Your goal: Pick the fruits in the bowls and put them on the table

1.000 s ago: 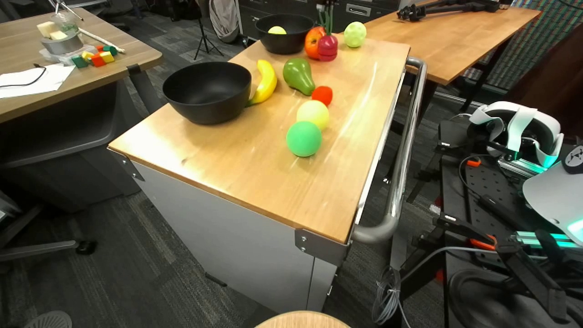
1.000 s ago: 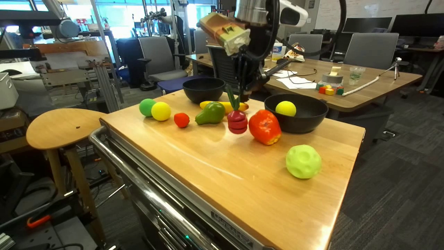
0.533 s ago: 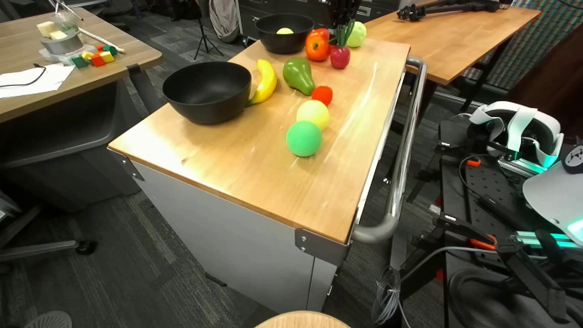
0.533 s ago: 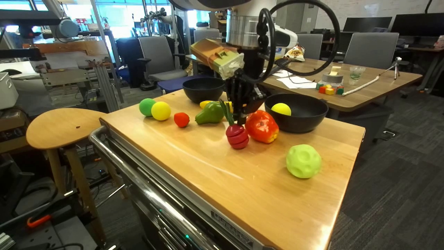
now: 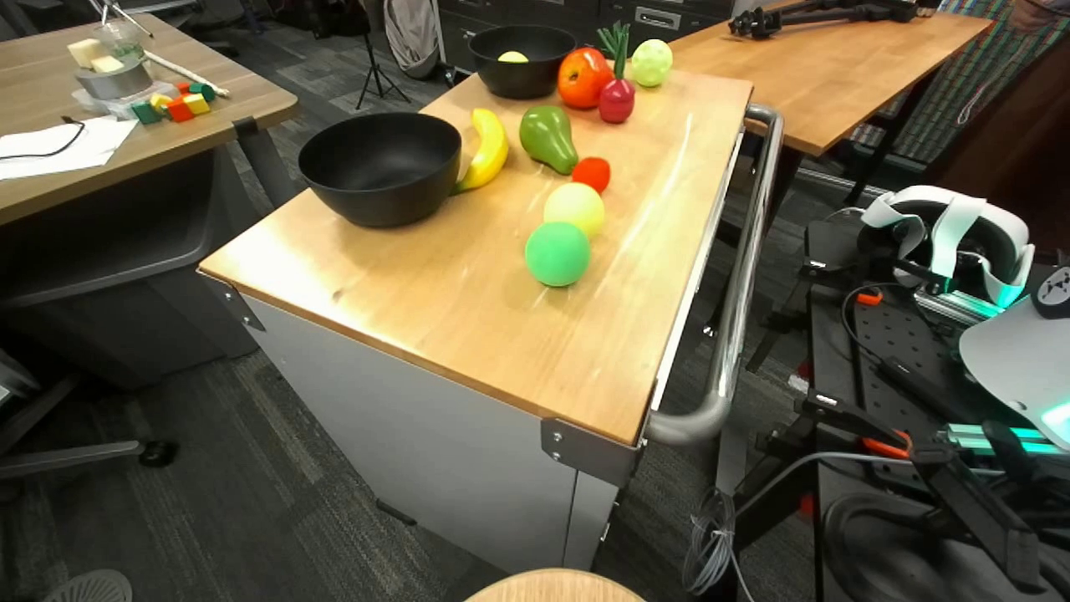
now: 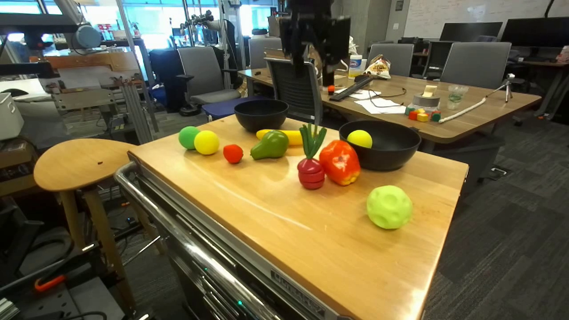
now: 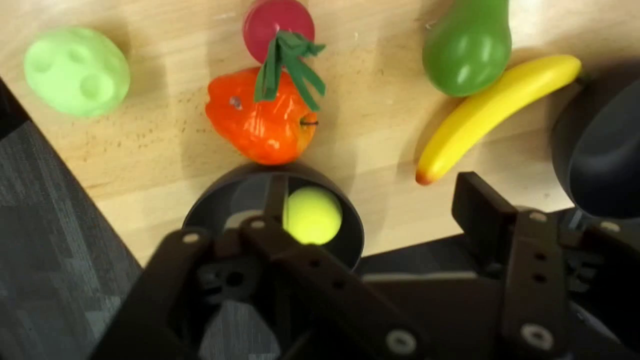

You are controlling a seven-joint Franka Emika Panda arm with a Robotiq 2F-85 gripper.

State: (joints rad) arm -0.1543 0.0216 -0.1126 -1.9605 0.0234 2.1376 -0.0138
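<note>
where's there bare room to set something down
Between the steel handle, radish and dimpled ball; and between the smooth green ball, the bowl beside the banana and the end of the table. Crowded around the orange-red fruit, radish and other bowl.

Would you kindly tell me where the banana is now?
In an exterior view, left of centre, the banana lies on the tabletop between the nearer black bowl on its left and the green pear on its right.
</note>
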